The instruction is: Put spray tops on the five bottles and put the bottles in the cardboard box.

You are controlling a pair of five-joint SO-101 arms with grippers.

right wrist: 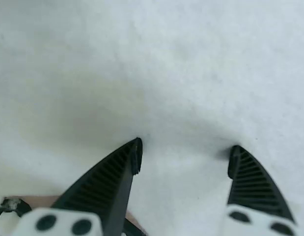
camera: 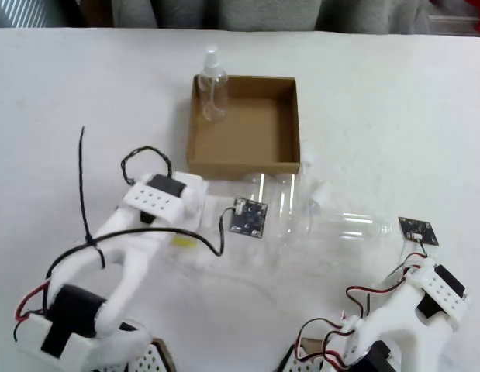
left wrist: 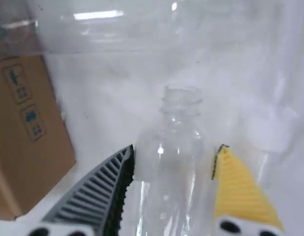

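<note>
The open cardboard box (camera: 243, 128) sits at the table's middle back. One clear bottle with a spray top (camera: 212, 85) stands in its back left corner. My left gripper (left wrist: 172, 160) is shut on a clear bottle (left wrist: 174, 147) whose threaded neck is bare and points away from the wrist. Its grey finger (left wrist: 107, 191) and yellow finger (left wrist: 235, 187) press the bottle's sides. Two more clear bottles (camera: 274, 205) (camera: 356, 226) lie in front of the box, with a small white piece (camera: 317, 194) between them. My right gripper (right wrist: 186, 157) hangs open over bare table.
The left arm (camera: 158, 198) stands front left of the box, trailing black cables (camera: 84, 186). The right arm (camera: 429, 291) is at the front right corner. A lying bottle (left wrist: 117, 29) crosses beyond the held one, with the box wall (left wrist: 24, 132) beside it.
</note>
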